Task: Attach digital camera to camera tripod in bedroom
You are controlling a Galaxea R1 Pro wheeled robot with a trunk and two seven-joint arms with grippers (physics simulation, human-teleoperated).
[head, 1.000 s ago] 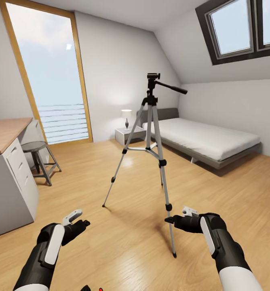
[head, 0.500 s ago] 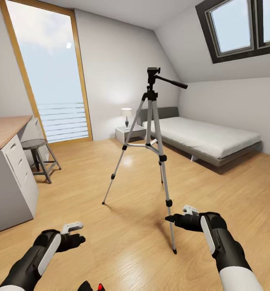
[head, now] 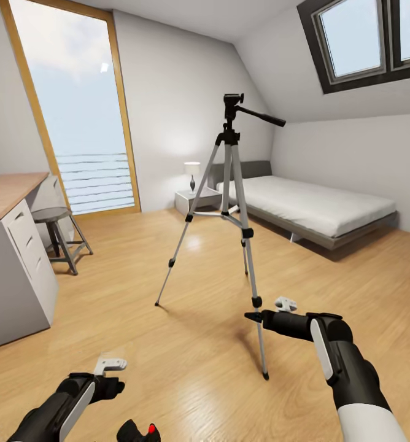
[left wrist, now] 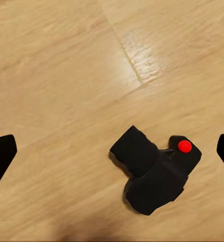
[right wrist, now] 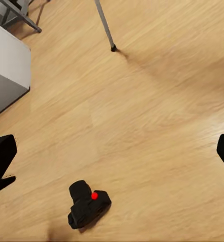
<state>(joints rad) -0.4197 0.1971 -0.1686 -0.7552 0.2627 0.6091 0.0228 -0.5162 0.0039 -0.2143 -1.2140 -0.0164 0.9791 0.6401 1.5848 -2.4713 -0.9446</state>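
Likely light, rigid, slick digital camera (left wrist: pixel 157 174) near on floor, best pinched across body; left gripper (head: pixel 110 367) spread wide, empty.

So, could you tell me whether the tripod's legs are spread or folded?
Spread. The camera tripod stands upright on the wood floor, its three silver legs splayed apart.
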